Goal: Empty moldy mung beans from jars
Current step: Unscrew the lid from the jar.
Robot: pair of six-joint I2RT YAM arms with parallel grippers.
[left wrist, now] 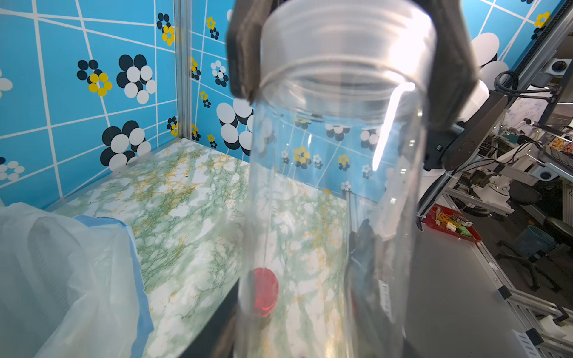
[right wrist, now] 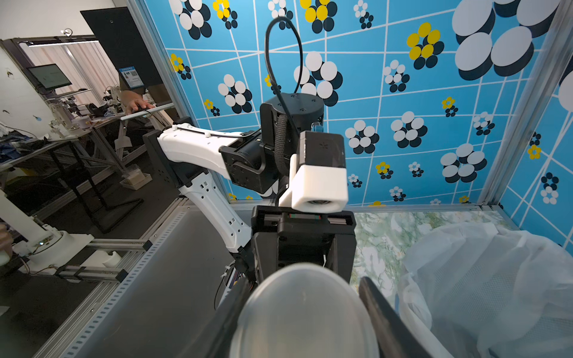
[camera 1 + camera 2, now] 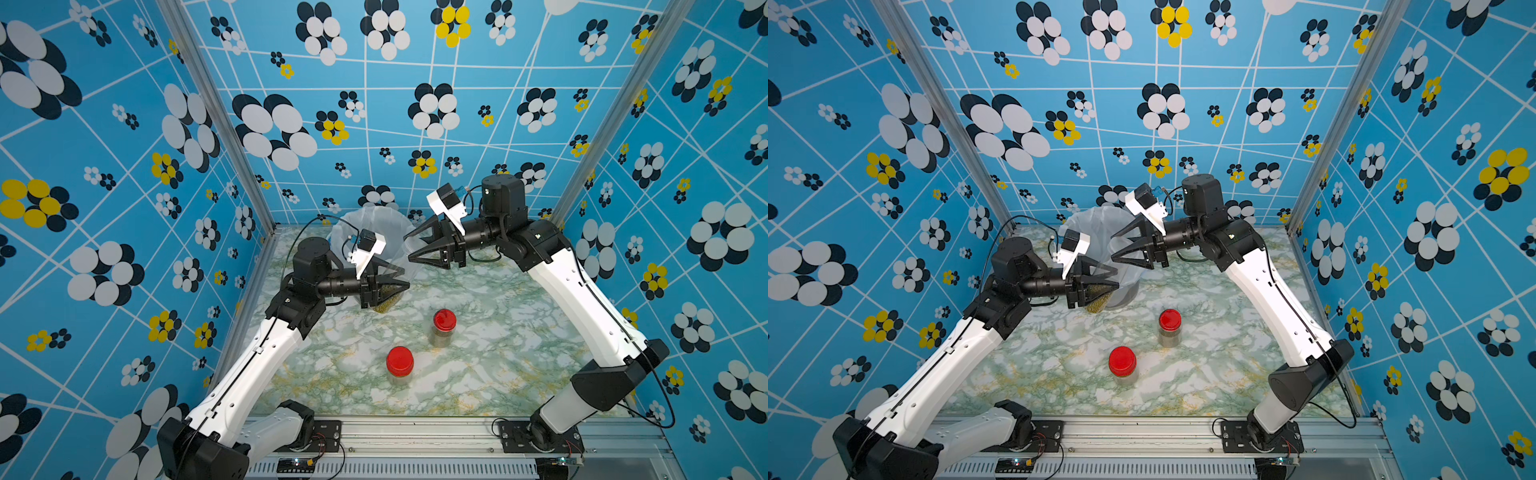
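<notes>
We see the left gripper (image 3: 401, 279) closed on the tall jar (image 1: 335, 186). Its two fingers (image 1: 245, 52) press the clear wall well below the lidded mouth, one finger on each side. The jar is tilted: the mouth is up at the right fingertips and the body runs down between the left fingers. The mung beans (image 3: 384, 301) lie in the low end, below the fingers, while the part by the mouth is see-through in the left wrist view. The right gripper (image 3: 407, 247) holds a round clear lid (image 2: 304, 313) between its fingers, which stand rather far apart because the lid is wide. The two pairs of fingertips point toward each other, near but not touching. The bin (image 3: 374, 216), lined with a white bag, stands just beyond the left fingertips and beside the right ones; whether the jar touches the bag we cannot tell. Two red-lidded jars stand upright on the marble-patterned table (image 3: 498, 332), apart from all fingers. Both red-lidded jars are well below the left fingertips.
</notes>
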